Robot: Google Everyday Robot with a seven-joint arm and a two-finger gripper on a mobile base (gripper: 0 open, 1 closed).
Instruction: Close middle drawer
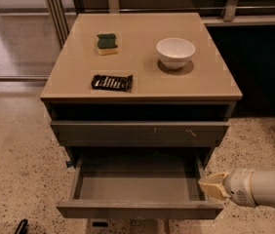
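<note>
The middle drawer [137,209] is pulled far out of the grey cabinet, and its plain flat front faces me low in the view. Its inside [135,182] is empty. My gripper [211,186] comes in from the right on a white arm [259,188]. Its cream tip is against the drawer's right wall, near the front right corner. The scratched drawer front [140,132] above it is shut.
On the tan cabinet top [142,89] are a white bowl [175,51], a green-and-yellow sponge [107,43] and a dark snack packet [111,82]. Speckled floor lies on both sides. A metal frame [54,13] stands at the back left, and a dark panel [254,67] at the right.
</note>
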